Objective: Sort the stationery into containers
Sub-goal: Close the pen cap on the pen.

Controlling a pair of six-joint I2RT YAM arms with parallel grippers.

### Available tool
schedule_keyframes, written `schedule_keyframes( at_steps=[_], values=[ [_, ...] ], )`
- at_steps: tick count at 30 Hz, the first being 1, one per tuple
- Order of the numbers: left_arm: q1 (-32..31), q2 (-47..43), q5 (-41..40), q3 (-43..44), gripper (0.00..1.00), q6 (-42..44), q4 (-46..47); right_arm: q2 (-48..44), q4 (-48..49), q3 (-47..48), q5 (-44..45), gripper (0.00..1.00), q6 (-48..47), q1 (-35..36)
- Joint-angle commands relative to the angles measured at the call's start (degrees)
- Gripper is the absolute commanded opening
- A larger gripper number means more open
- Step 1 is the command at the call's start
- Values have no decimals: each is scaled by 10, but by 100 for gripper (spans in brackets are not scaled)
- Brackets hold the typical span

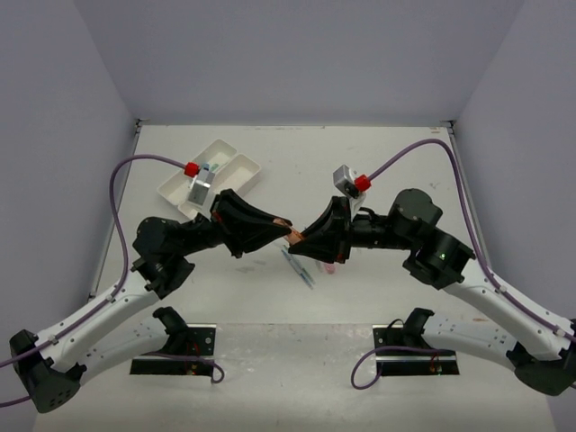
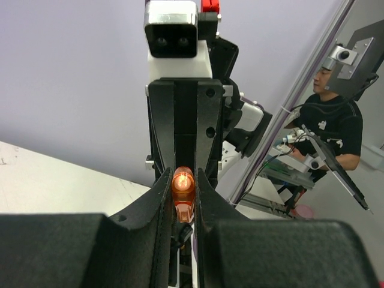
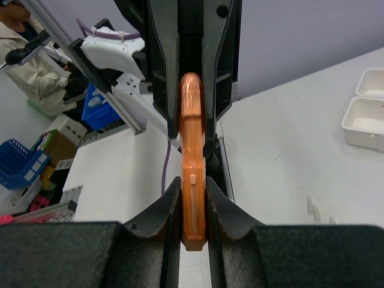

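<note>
While the left gripper [image 2: 182, 204] and right gripper [image 3: 193, 207] each clamp one end of the orange marker [image 3: 192, 120] above mid-table, the two white trays [image 1: 241, 167] sit side by side far-left, a small blue-green item in one; blue-grey pens [image 1: 299, 268] lie on the table near the grippers

- Left arm [image 1: 166, 247]: rises from the near-left base, elbow bent, forearm swung right toward centre.
- Right arm [image 1: 432, 252]: mirrors it from the near-right base, forearm swung left.
- Left gripper [image 1: 284, 230] and right gripper [image 1: 303, 239]: level, facing each other, tips almost touching at mid-scene.
- Both sets of jaws drawn narrow, each pinching one end of the same orange marker [image 3: 193, 138].
</note>
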Motion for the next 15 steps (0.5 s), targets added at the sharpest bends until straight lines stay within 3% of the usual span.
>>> schedule_keyframes(
  at_steps=[1,8,12,15],
  values=[
    [-4,12,24,-35,0,5,34,35,57,76,46,0,26,-2],
    [-5,16,22,-110,0,-21,81,157,38,248,51,0,-1,-4],
    [-5,-3,24,-133,0,-19,74,191,43,269,50,0,-8,-8],
    [5,-30,-58,-89,0,42,-91,184,45,209,57,2,-28,-15]
  ],
)
